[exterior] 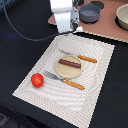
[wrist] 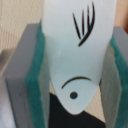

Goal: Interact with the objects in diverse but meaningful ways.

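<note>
Jaws clamp the white fish shape (wrist: 80,55) between their green-padded fingers (wrist: 36,85), as the wrist view shows: both pads bear on the narrow side edges of the piece. The fish lies flat across the gripper (wrist: 77,87), with its eye and curved mouth line between the pads and its fin marks further along. Its long axis runs across the fingers. Judged from its thin, smooth, moulded look, the fish is light, stiff and somewhat slippery; a hold across the broad mid-body, as here, gives the pads the most contact. In the exterior view the arm (exterior: 65,15) stands over the far edge of the striped placemat (exterior: 100,65) on the black desk (exterior: 20,45); the fish itself cannot be made out there. On the placemat, a brown sausage (exterior: 69,63) lies on a round plate (exterior: 69,73) between two orange-handled utensils, one (exterior: 86,59) beyond the plate and the other, a fork (exterior: 65,80), nearer. A red tomato (exterior: 37,80) sits near the placemat's left edge in the exterior view. A grey pot (exterior: 90,13) rests on a brown board (exterior: 105,27) beyond.
</note>
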